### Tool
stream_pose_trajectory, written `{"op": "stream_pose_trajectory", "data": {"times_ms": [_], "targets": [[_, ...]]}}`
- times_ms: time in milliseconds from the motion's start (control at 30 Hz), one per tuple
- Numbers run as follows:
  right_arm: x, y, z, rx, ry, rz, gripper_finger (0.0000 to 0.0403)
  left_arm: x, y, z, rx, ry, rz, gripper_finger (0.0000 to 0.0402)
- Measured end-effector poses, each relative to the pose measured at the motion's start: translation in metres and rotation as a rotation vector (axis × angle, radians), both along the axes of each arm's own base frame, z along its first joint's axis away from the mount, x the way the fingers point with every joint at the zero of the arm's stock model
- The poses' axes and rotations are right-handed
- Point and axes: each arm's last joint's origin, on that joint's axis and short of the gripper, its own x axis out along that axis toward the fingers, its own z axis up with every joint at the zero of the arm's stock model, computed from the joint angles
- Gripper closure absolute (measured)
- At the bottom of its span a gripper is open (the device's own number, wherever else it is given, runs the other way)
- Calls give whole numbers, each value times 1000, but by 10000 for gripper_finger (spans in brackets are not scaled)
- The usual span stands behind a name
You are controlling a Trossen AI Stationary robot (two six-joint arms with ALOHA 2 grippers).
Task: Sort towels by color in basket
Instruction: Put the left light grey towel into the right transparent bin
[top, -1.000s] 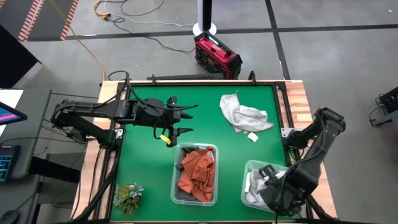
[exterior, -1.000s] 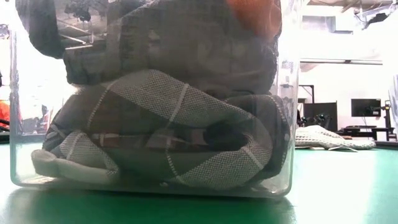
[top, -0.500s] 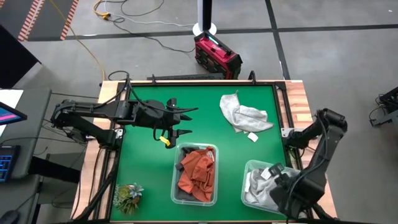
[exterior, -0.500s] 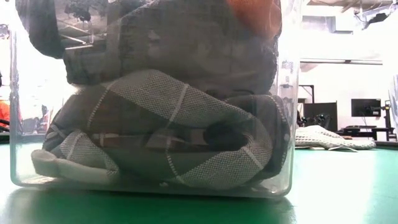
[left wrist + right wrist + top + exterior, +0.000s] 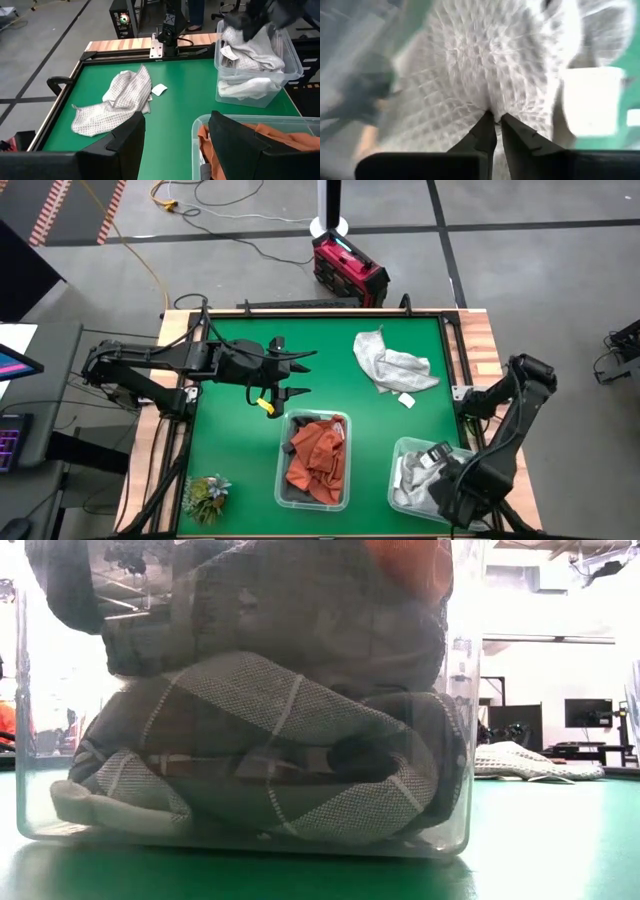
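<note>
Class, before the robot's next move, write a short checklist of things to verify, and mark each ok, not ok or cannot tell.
1. Right gripper in the right bin: ok, fingers nearly together at a white towel.
2. Towel actually pinched: cannot tell.
3. Left gripper clear of the bins: ok, open over the mat.
4. Middle bin holds orange towels: ok, with dark ones beneath.
5. All towels sorted: not ok, a loose towel lies on the mat.

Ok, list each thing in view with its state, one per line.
Right tool: nearly shut, pinching white towels in the right bin.
Left tool: open, empty, above the mat.
Middle bin: holds orange towels.
Loose light towel: crumpled on the mat.
</note>
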Motion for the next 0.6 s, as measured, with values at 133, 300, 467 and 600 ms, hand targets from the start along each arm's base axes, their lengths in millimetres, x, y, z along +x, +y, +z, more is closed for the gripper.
{"op": "stream_pose_trajectory", "data": {"times_ms": [133, 300, 467, 600], "targets": [[-1, -7, 31, -51, -45, -23, 343, 0, 0, 0, 0, 0, 0, 194], [1, -9, 18, -147, -119, 69, 343, 0, -1, 0, 1, 3, -3, 194], [7, -8, -31, -139, -119, 132, 348, -1, -2, -1, 0, 16, -5, 194], [10, -1, -65, -26, -175, 202, 363, -1, -1, -2, 1, 24, -4, 194]]}}
